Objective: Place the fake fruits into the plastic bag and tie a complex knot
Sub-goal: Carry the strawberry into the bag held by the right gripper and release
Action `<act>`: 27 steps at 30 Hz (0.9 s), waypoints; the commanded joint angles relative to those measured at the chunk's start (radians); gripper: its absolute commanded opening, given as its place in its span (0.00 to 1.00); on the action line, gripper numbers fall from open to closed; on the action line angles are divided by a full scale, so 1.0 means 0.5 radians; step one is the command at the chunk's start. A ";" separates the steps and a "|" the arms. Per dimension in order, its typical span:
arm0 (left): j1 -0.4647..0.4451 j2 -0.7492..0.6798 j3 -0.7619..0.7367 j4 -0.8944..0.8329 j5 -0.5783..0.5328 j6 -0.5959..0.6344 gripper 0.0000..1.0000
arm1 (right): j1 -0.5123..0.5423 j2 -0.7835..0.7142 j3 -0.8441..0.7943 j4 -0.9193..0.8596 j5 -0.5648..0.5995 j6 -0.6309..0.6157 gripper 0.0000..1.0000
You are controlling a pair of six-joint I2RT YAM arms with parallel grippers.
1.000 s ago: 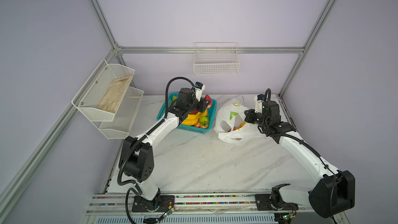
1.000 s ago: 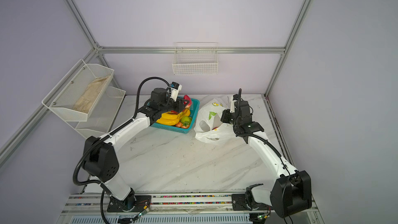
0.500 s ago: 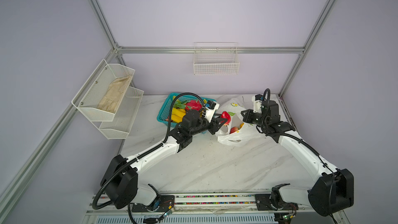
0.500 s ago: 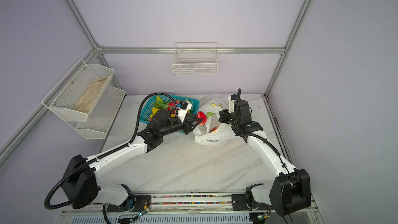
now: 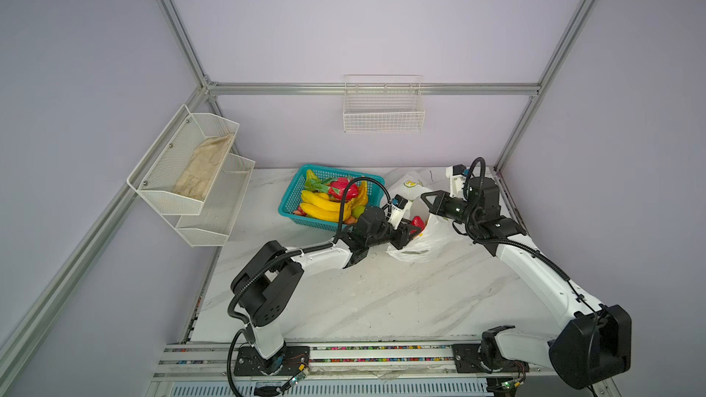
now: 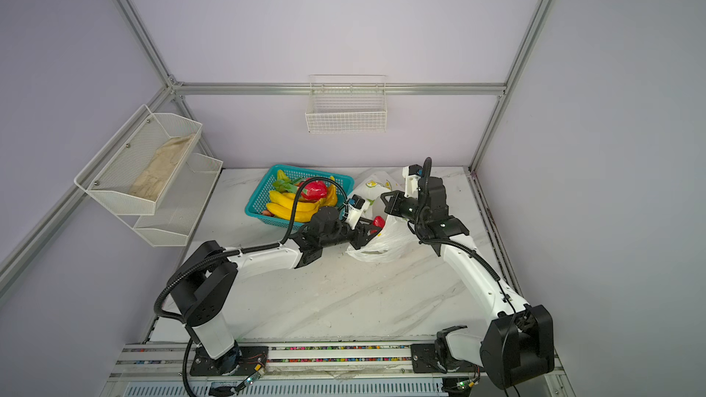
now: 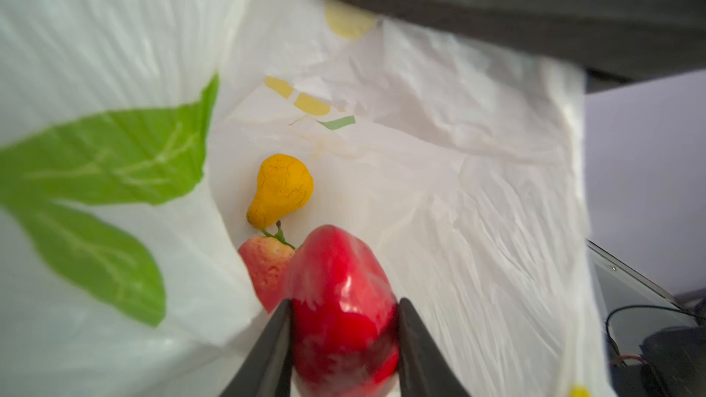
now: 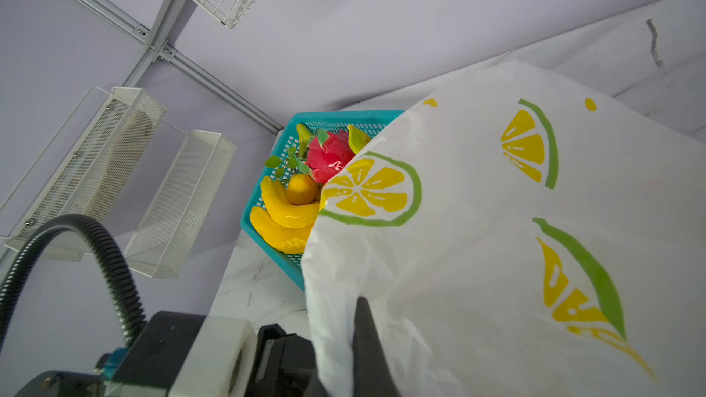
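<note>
Both top views are bright, evenly lit and sharp, with faint soft shadows on the white marbled tabletop (image 5: 382, 299); the silver aluminium frame rails (image 5: 179, 28) splay towards ten and two o'clock. In the left wrist view the glossy red plastic fruit (image 7: 340, 292) shows white glare (the thin white printed plastic bag (image 7: 458, 204) glows through), and the bag's nearest fold is blurred

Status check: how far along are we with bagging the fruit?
Early. Done: a small yellow pear and a pinkish piece lie inside the plastic bag. In hand: the left tool grips a red fruit at the bag's mouth, which the right tool holds open. Left: bananas, dragon fruit and others in the teal basket; the bag is not yet knotted.
</note>
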 commanded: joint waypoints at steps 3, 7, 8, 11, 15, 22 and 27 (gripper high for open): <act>-0.022 0.219 0.331 0.192 -0.201 -0.134 0.34 | -0.009 -0.027 -0.100 0.185 -0.101 0.130 0.00; -0.028 0.341 0.384 0.288 -0.290 -0.247 0.40 | -0.010 -0.038 -0.133 0.215 -0.090 0.164 0.00; -0.032 0.352 0.382 0.292 -0.303 -0.255 0.44 | -0.009 -0.043 -0.133 0.210 -0.075 0.164 0.00; -0.033 0.361 0.361 0.298 -0.318 -0.254 0.56 | -0.011 -0.056 -0.130 0.194 -0.024 0.158 0.00; -0.033 0.311 0.288 0.301 -0.318 -0.232 0.64 | -0.011 -0.044 -0.127 0.182 0.023 0.139 0.00; -0.028 0.078 0.051 0.305 -0.187 -0.159 0.68 | -0.078 -0.017 -0.131 0.141 0.136 0.062 0.00; -0.009 -0.241 -0.139 0.145 -0.050 -0.030 0.68 | -0.159 0.041 -0.135 0.120 0.179 -0.011 0.00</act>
